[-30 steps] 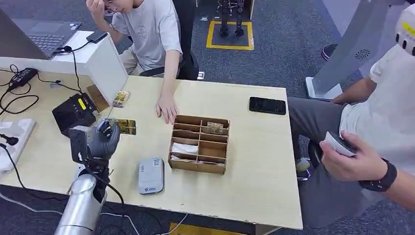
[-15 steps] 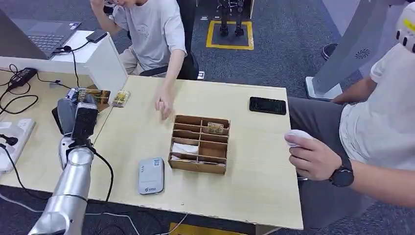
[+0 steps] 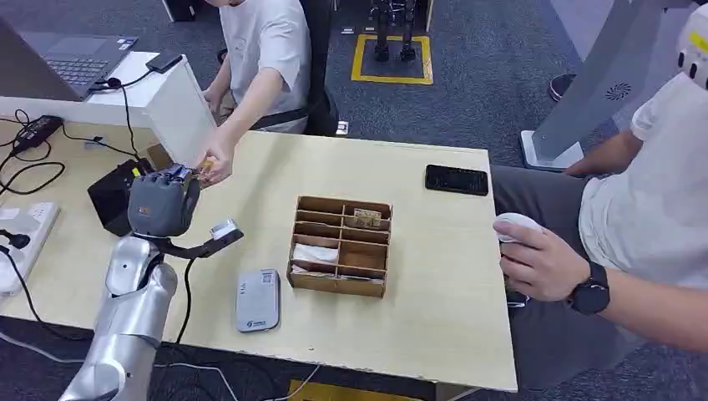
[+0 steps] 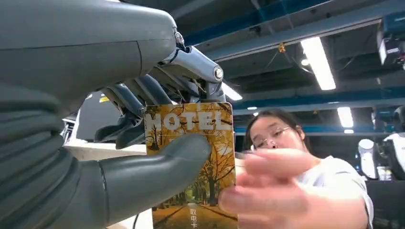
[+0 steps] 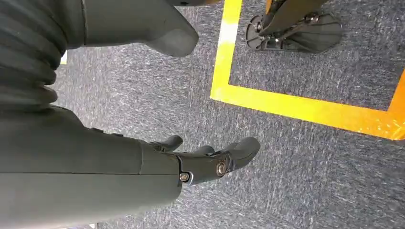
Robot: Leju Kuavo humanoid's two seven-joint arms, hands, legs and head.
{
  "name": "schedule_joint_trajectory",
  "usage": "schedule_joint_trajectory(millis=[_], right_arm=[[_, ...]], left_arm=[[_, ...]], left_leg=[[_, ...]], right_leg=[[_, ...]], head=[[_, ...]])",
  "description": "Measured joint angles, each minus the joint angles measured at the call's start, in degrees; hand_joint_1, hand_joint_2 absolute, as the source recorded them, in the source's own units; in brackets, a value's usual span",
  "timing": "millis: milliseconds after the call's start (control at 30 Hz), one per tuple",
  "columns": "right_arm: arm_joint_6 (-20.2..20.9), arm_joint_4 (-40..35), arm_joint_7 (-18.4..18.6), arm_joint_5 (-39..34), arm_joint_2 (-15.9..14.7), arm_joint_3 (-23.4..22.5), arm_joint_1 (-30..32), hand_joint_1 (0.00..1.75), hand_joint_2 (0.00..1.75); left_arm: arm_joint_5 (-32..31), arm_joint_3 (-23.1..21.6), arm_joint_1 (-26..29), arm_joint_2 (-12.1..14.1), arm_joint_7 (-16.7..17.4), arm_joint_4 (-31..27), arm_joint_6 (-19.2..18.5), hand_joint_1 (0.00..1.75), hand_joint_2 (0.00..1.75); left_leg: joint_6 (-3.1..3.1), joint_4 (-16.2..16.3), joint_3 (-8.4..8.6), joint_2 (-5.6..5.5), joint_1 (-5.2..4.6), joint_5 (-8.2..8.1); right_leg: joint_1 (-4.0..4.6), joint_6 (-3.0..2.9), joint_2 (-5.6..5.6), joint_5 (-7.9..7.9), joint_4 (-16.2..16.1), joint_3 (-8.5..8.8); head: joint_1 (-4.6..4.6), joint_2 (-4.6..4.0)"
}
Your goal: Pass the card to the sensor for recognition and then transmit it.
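over at the far left of the tabletop [image 3: 434, 276], the left robot hand [image 3: 163, 205] pinches a hotel card [image 4: 196, 157] while a person's hand [image 3: 215, 163] touches it.

Robotics lab, laptop [image 3: 79, 67], floor markings [image 3: 392, 58]

Left hand [image 4: 138, 138] close to the lens, holding a card [image 4: 200, 152] upright, pinched between the thick grey thumb [image 4: 157, 164] across its face and the darker fingers [image 4: 129, 102] behind its upper edge. Card printed with yellow autumn trees and the word HOTEL along the top. A person's hand [image 4: 282, 191], blurred, touching the card's free edge. Behind, ceiling lights [image 4: 317, 62] and blue beams [image 4: 305, 98].
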Motion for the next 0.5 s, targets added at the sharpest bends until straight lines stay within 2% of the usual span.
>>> schedule_joint_trajectory(millis=[200,467,500], right_arm=[[-0.1,0.0,0.0,0.0,0.0,0.3,-0.1,0.0,1.75],[-0.1,0.0,-0.8,0.0,0.0,0.3,-0.2,0.0,1.75],[-0.1,0.0,-0.8,0.0,0.0,0.3,-0.2,0.0,1.75]], left_arm=[[0.4,0.9,0.0,-1.0,-0.7,0.6,0.0,1.75,1.75],[6.2,1.1,-0.2,-1.8,-3.4,2.6,0.0,1.75,1.75],[6.9,1.1,-0.2,-1.9,-3.4,2.8,0.0,0.0,1.75]], left_leg=[[0.0,0.0,0.0,0.0,0.01,0.0],[0.0,0.0,-0.01,0.01,0.01,0.0],[0.0,0.0,-0.01,0.01,0.01,0.0]], right_leg=[[0.01,0.0,0.0,0.0,0.0,-0.01],[0.01,0.0,0.01,0.0,0.0,-0.03],[0.01,0.0,0.01,0.0,0.0,-0.03]], head=[[0.02,0.0],[0.0,0.0],[0.02,0.0]])
